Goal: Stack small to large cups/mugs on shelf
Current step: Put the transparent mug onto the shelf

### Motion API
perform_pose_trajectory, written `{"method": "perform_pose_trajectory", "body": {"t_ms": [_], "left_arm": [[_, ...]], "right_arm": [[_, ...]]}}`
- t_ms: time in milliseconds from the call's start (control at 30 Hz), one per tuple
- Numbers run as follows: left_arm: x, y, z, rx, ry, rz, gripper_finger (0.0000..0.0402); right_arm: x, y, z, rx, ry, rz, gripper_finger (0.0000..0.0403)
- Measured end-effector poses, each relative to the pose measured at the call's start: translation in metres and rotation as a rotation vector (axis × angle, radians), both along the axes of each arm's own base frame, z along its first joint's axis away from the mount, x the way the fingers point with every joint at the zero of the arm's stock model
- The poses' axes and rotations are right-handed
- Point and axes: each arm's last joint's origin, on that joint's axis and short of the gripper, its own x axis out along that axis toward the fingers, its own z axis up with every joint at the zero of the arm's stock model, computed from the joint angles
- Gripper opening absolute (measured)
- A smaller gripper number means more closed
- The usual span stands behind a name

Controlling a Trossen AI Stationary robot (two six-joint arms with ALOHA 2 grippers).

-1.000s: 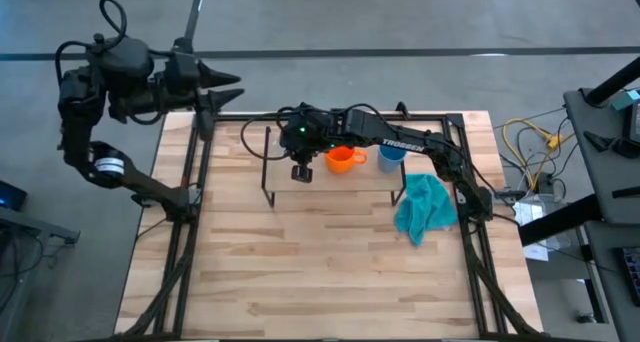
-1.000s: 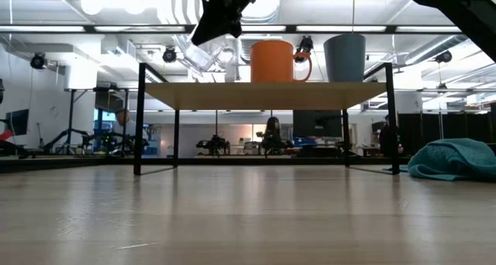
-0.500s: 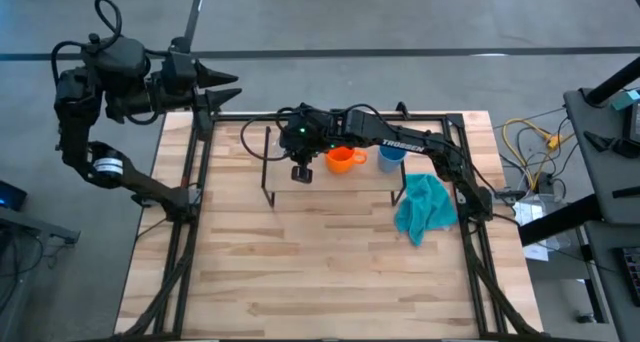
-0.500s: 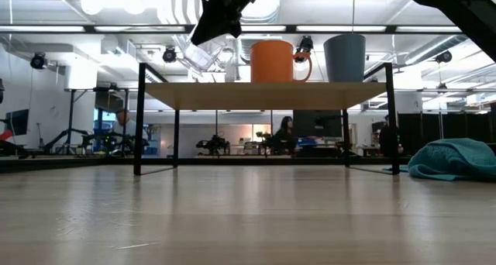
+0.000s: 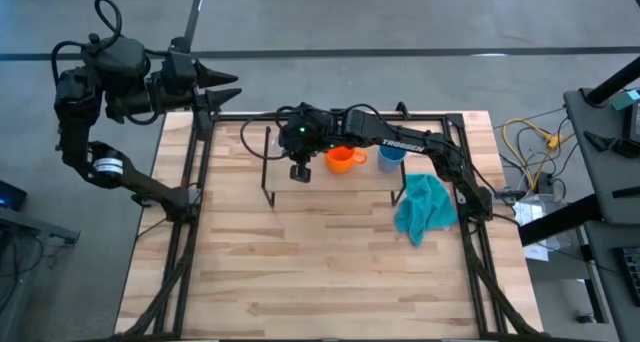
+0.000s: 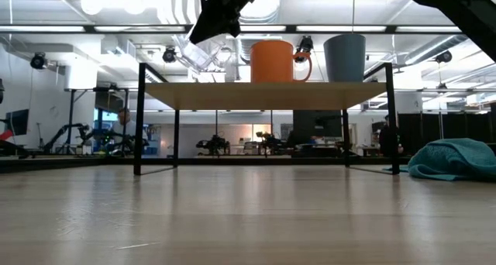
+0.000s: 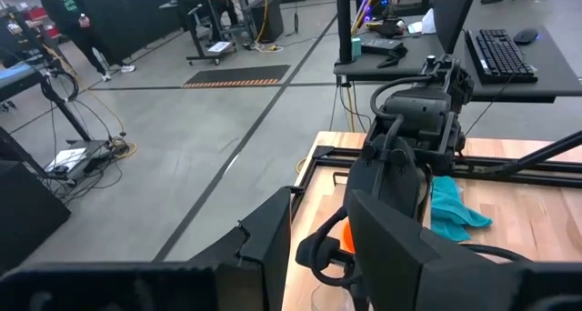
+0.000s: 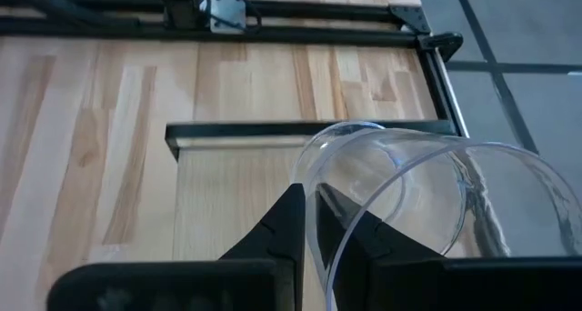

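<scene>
My right gripper [image 5: 298, 154] reaches over the left part of the shelf [image 6: 267, 94], shut on the clear glass [image 6: 198, 54], which shows large in the right wrist view [image 8: 400, 193]. The orange mug [image 5: 342, 159] and the light blue cup [image 5: 390, 157] stand upright on their bases on the shelf board, the mug [image 6: 273, 61] left of the cup [image 6: 345, 57]. The glass hangs left of the mug. My left gripper [image 5: 226, 89] waits open beyond the table's far left corner. My right gripper holds the glass by its wall near the rim [image 8: 314, 197], apparently one finger [image 8: 364, 238] inside and the other [image 8: 284, 222] outside. The fingers come from above. The glass is lifted clear of the shelf and tilted, its base [image 6: 188, 57] lower and toward the table's left.
A crumpled teal cloth [image 5: 425, 207] lies on the table right of the shelf, also low at the right [image 6: 457, 158]. The shelf's black wire legs [image 6: 139, 118] stand on the tabletop. Bare wood lies on the near half of the table [image 5: 320, 272].
</scene>
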Motion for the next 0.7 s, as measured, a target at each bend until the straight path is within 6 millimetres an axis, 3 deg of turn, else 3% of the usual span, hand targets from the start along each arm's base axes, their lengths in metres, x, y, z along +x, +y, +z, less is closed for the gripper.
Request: {"method": "perform_pose_trajectory", "body": {"t_ms": [700], "left_arm": [[0.0000, 0.0000, 0.0000, -0.001, 0.000, 0.001, 0.0101]], "right_arm": [[-0.0053, -0.0022, -0.0049, -0.036, 0.076, -0.091, 0.0029]]}}
